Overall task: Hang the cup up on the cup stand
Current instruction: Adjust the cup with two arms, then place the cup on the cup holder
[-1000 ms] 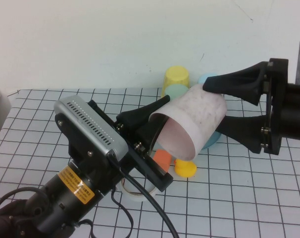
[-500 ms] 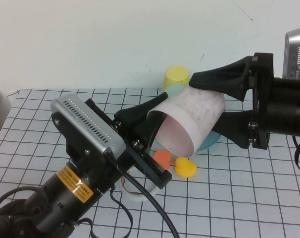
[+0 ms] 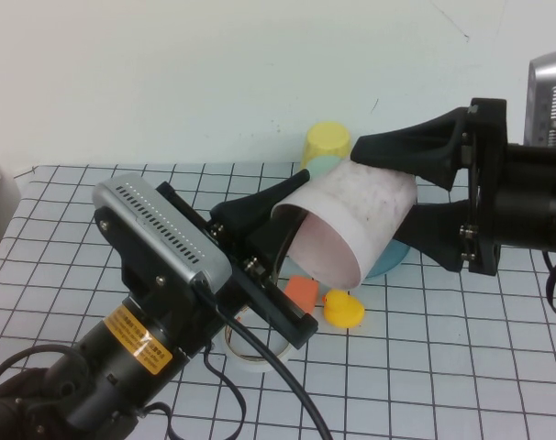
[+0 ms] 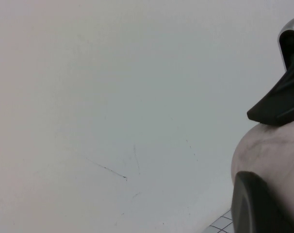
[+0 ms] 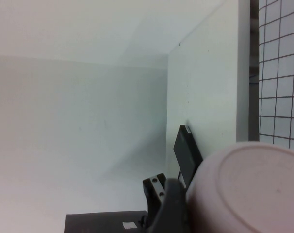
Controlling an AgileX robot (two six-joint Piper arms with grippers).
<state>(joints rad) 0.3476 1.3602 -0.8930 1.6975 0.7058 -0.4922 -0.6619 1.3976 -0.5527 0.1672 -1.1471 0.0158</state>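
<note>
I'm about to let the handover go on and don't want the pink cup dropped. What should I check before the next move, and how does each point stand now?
1. Left gripper holds the cup: ok, its fingers sit on either side of the rim end.
2. Right gripper is around the cup's closed end: ok, one finger above and one below.
3. Right gripper actually presses the cup: cannot tell.
4. Cup held above the table: ok, tilted, mouth facing the left arm.
5. Cup stand reachable: cannot tell, only a blue edge shows behind the cup.
6. Table below the cup bare: not ok, an orange block, a yellow duck and a tape roll lie there.
</note>
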